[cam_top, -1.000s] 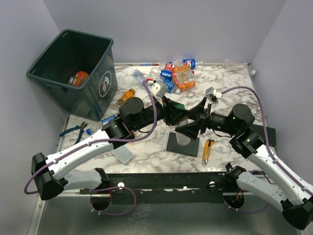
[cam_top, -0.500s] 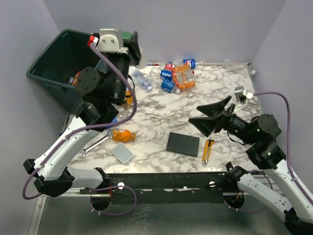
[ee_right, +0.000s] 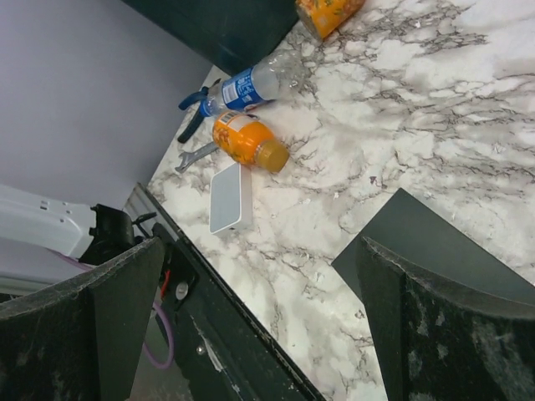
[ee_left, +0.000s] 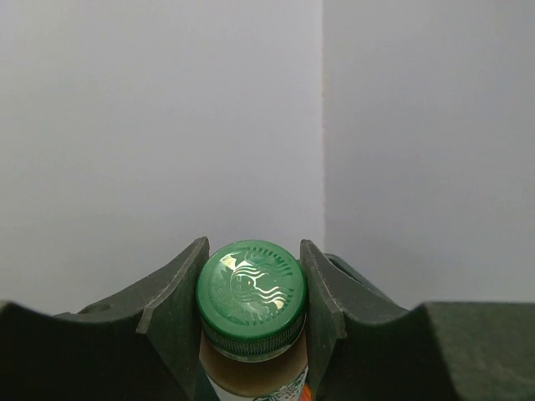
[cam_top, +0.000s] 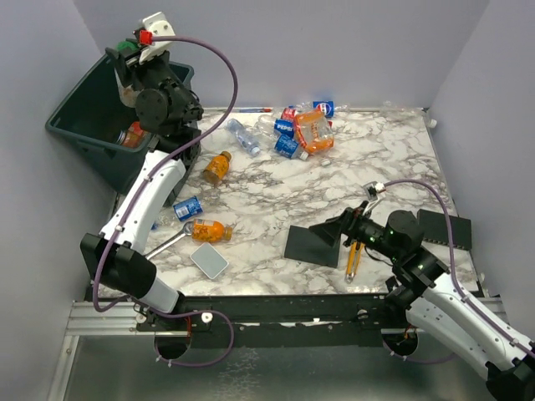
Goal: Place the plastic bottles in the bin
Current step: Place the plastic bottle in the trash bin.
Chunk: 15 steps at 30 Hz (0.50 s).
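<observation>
Left gripper [cam_top: 125,57] clamped on green-capped plastic bottle [ee_left: 251,292], raised at far corner of large dark grey-green plastic bin [cam_top: 84,104]. Crushed clear plastic bottles [cam_top: 301,129] piled far side of table. Right gripper [cam_top: 332,232] spread wide, empty, by black flat square pad [cam_top: 308,246].

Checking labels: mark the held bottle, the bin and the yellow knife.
held bottle [ee_left: 251,288], left wrist view, on its green cap.
bin [cam_top: 84,150], top view, on its near outer wall.
yellow knife [cam_top: 354,263], top view, on its handle.

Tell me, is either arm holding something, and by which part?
The left gripper holds a green-capped bottle, its fingers pinching it on both sides at the cap. The right gripper is open and empty.
</observation>
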Tool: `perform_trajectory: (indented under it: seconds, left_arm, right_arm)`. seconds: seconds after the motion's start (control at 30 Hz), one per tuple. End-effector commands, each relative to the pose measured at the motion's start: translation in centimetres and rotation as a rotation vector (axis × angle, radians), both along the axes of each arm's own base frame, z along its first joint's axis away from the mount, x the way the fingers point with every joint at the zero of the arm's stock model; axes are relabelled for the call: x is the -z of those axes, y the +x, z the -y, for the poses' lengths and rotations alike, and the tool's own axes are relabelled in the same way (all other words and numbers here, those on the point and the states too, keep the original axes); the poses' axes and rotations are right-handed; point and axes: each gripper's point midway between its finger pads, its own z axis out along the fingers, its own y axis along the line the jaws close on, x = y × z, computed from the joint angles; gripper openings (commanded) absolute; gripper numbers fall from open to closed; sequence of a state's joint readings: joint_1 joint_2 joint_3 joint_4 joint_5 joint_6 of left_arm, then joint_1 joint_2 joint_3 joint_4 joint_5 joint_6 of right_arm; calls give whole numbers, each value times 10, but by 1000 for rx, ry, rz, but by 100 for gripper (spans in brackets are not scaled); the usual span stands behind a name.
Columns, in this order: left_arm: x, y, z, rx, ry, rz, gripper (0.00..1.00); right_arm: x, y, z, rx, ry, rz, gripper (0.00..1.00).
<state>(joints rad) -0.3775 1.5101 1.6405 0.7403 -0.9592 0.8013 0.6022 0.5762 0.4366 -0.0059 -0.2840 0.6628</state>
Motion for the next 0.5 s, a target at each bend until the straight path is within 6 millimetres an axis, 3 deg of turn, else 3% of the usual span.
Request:
perform_trajectory:
  seconds: [0.0,0.03,0.07,0.17,0.27,0.37,0.47]
  left_arm:
    - [17,-2,-26,-96,-57,54,0]
    - [29,4,-25,-101,-60,29,2]
    - [39,9,-24,-106,-70,11,12]
    - [54,19,-19,-98,-88,-17,62]
    - [43,23,-5,-63,-72,-19,96]
    - [13,16,17,-4,-53,15,99]
    - [-6,2,60,97,-22,20,99]
  right_arm:
    - [-19,-4,0,-18,13,59,100]
    - [-16,-3,3,-9,-2,59,100]
    - [-16,-3,5,4,-8,63,100]
    - [-13,-2,9,28,-18,54,100]
    - [-11,0,13,53,-36,40,100]
    - [-12,3,18,80,-47,52,100]
    - [-22,8,24,116,-62,96,100]
